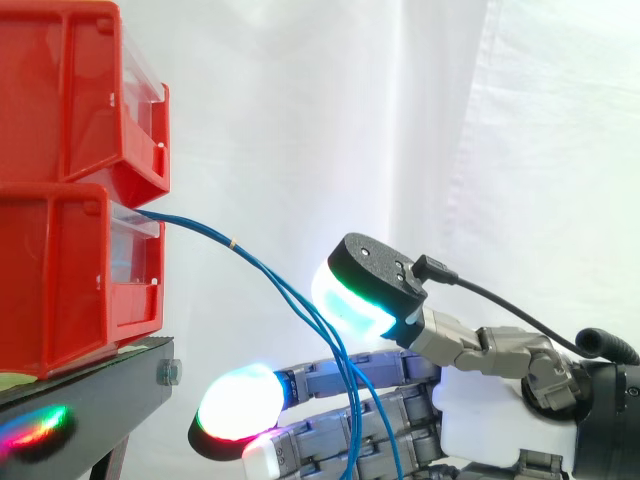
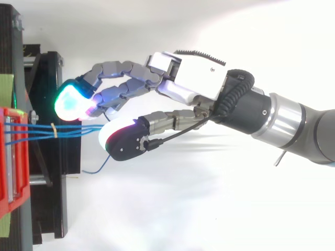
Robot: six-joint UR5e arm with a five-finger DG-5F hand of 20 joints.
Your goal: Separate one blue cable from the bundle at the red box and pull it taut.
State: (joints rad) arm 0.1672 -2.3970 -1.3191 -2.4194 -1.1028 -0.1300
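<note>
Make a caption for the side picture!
Blue cables from the lower red bin pass through the robot's open hand.

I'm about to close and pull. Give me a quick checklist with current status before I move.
1. Bundle anchored at the red box: ok, the blue cables leave its front.
2. One cable singled out: not ok, several run together between thumb and fingers.
3. Grip: not ok, the hand is open, with thumb pad and finger pads apart.
4. Tension: not ok, the cables sag in the side view.
5. Whether the pale tie lets one cable slide: cannot tell.
</note>
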